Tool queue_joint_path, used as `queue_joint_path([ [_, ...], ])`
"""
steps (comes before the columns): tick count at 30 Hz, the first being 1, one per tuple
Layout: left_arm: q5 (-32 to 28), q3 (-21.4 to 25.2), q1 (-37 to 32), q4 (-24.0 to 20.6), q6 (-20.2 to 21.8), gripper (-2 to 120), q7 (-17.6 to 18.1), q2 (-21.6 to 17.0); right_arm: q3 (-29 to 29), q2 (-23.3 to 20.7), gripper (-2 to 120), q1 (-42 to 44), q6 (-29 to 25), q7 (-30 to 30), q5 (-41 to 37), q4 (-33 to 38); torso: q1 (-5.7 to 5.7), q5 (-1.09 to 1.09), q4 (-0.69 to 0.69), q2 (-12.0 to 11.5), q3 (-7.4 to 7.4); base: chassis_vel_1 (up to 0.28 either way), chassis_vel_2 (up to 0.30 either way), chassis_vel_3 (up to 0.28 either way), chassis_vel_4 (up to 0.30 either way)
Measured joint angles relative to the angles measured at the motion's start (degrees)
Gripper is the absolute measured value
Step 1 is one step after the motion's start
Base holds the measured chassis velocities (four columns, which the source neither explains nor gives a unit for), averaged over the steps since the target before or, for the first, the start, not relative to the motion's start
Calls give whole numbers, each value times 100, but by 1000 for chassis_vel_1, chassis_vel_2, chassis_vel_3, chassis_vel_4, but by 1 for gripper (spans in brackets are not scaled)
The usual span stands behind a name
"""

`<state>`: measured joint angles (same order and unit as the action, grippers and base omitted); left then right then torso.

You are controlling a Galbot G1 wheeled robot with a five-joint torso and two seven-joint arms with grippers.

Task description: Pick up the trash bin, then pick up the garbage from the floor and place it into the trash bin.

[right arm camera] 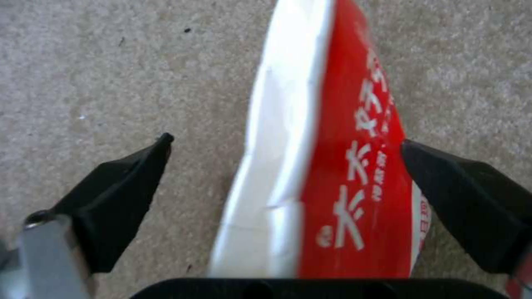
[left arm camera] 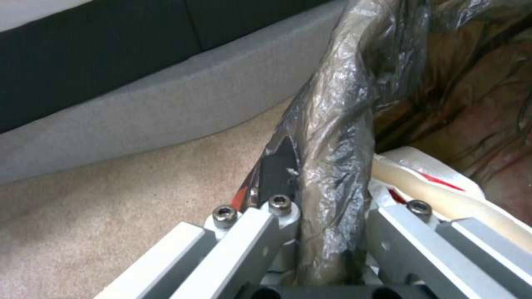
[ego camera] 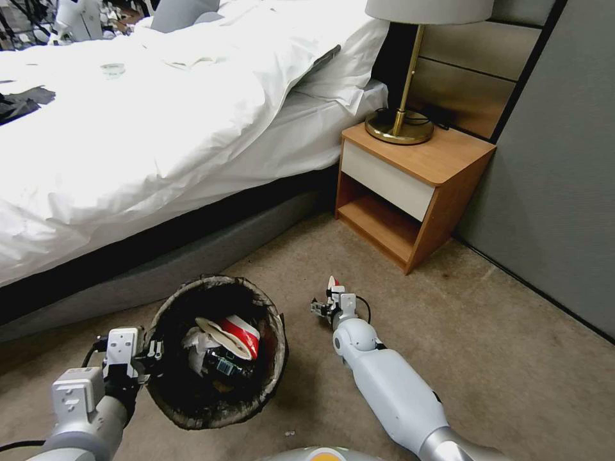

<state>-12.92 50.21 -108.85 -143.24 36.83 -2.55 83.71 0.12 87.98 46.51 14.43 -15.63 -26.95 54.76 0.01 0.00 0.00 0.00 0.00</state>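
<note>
Your right gripper [right arm camera: 285, 166] stands spread around a flattened red-and-white paper cup [right arm camera: 327, 166] on the floor [right arm camera: 111, 83], one fingertip touching, the other apart. Your left gripper [left arm camera: 327, 224] pinches the trash bin [ego camera: 218, 349] rim, likely keeping its mouth near for the drop.

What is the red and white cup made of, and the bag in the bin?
The cup looks like thin glossy paper: it is squashed flat with creases. The bag looks like thin shiny plastic, crinkled over the bin's rim, where the left gripper pinches it.
</note>
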Motion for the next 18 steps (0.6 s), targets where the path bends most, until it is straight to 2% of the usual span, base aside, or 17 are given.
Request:
queue_joint_path([
  [2, 0, 1, 8, 0, 2, 0, -3, -8, -23, 13, 91, -54, -81, 7, 10, -151, 0, 0, 0, 0, 0, 0, 0, 0, 0],
  [4, 0, 0, 8, 0, 2, 0, -3, -9, -26, 14, 89, -59, -90, 8, 13, -165, 0, 0, 0, 0, 0, 0, 0, 0, 0],
  [7, -4, 2, 15, 0, 5, 0, -10, -19, -69, 11, 71, -126, -197, 70, 62, -382, 0, 0, 0, 0, 0, 0, 0, 0, 0],
  [8, -4, 2, 15, 0, 5, 0, -10, -19, -69, 11, 71, -126, -197, 70, 62, -382, 0, 0, 0, 0, 0, 0, 0, 0, 0],
  [11, -13, 7, 23, 0, 8, 0, -15, -30, -80, 9, 58, -120, -244, 78, 109, -423, 0, -1, -1, 0, 0, 0, 0, 0, 0],
  [12, -13, 7, 23, 0, 8, 0, -15, -30, -80, 9, 58, -120, -244, 78, 109, -423, 0, -1, -1, 0, 0, 0, 0, 0, 0],
  [15, -14, 10, 28, 0, 8, 0, -16, -33, -87, -2, 41, -103, -254, 76, 123, -415, 0, 0, 0, 0, 0, 0, 0, 0, 0],
  [16, -14, 10, 28, 0, 8, 0, -16, -33, -87, -2, 41, -103, -254, 76, 123, -415, 0, 0, 0, 0, 0, 0, 0, 0, 0],
  [18, -14, 12, 29, 0, 8, 0, -16, -30, -89, -9, 32, -99, -260, 71, 126, -413, 0, 0, -1, 0, 0, 0, 0, 0, 0],
])
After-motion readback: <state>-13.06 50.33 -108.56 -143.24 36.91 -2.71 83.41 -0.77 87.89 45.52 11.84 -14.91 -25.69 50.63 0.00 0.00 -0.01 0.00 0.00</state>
